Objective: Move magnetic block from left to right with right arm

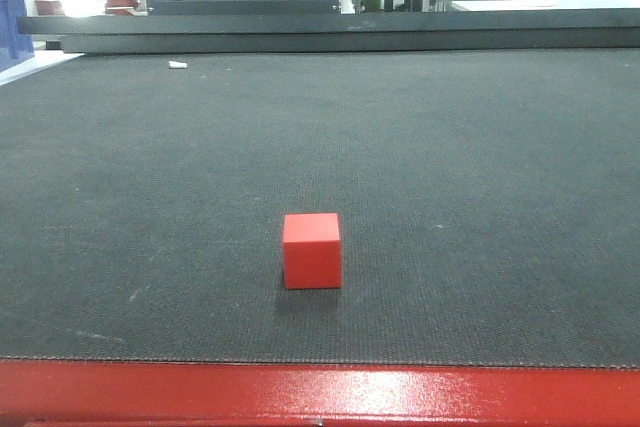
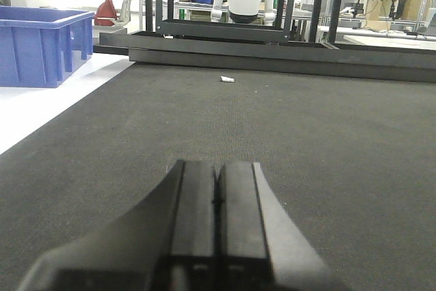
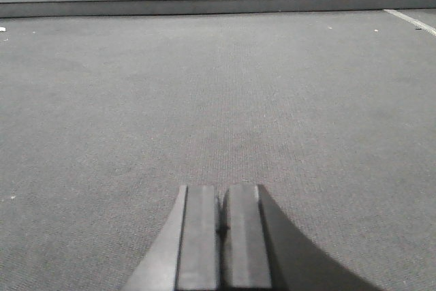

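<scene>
The magnetic block (image 1: 312, 250), a small red cube, rests on the dark mat (image 1: 450, 167) near the front edge, about midway across in the front view. Neither arm shows in that view. In the left wrist view my left gripper (image 2: 218, 167) is shut, its two dark fingers pressed together with nothing between them, well above the mat. My right gripper (image 3: 221, 190) is likewise shut and empty over bare mat. The block appears in neither wrist view.
A red table edge (image 1: 320, 392) runs along the front. A dark metal rail (image 1: 330, 32) bounds the mat's far side. A blue bin (image 2: 41, 46) stands on the white surface at far left. A small white scrap (image 2: 227, 79) lies near the far rail.
</scene>
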Controlling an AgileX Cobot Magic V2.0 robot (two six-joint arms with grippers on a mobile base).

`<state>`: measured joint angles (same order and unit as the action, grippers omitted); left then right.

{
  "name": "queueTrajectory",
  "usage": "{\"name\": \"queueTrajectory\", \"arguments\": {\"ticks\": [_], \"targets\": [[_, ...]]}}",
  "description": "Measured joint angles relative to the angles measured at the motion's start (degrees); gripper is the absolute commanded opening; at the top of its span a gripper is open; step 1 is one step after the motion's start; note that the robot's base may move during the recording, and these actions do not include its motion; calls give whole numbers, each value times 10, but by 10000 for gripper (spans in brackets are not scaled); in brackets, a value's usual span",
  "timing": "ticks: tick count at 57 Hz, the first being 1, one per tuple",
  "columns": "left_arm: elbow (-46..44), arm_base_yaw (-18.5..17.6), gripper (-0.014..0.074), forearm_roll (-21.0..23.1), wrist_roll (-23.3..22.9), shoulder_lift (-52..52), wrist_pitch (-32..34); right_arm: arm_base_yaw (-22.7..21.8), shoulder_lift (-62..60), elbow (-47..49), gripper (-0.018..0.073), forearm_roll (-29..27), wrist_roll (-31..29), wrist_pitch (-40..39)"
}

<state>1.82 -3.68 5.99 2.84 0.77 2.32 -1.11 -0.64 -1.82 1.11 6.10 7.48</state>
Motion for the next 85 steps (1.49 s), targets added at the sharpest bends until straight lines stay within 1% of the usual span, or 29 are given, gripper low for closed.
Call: {"name": "queueTrajectory", "arguments": {"ticks": [53, 62, 70, 79, 85], "targets": [[0, 0, -126, 0, 0, 0, 0, 0, 0, 0, 61, 0, 0, 0], [0, 0, -126, 0, 0, 0, 0, 0, 0, 4, 61, 0, 0, -15], [0, 0, -126, 0, 0, 0, 0, 0, 19, 66, 61, 0, 0, 5], [0, 0, -126, 0, 0, 0, 0, 0, 121, 157, 61, 0, 0, 75], [0, 0, -126, 0, 0, 0, 0, 0, 200, 204, 61, 0, 0, 106]]}}
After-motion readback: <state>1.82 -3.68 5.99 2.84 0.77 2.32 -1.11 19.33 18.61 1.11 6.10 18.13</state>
